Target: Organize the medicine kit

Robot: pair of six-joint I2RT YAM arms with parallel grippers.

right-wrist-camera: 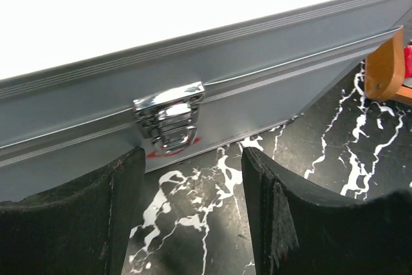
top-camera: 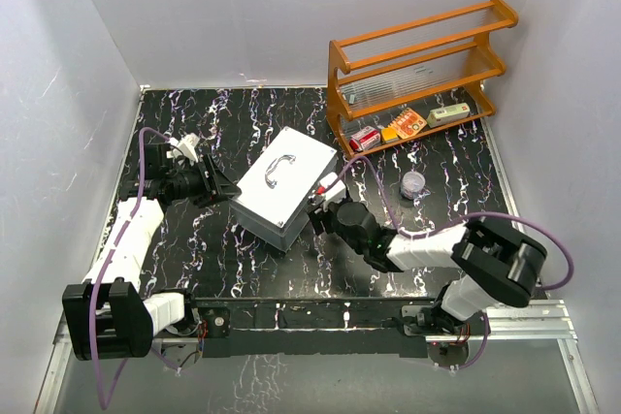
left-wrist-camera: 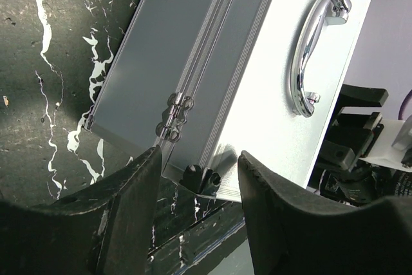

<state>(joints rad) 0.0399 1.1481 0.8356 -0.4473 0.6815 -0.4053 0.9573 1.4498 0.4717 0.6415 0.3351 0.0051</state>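
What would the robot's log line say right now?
medicine kit: closed | left gripper: open, facing hinges | right gripper: open, facing latch | held: nothing

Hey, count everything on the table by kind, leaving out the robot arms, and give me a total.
Metal case: 1
Wooden rack: 1
Small items on its lowest shelf: 4 (red item, yellow item, orange item, pale item)
Small round jar: 1
Total: 7
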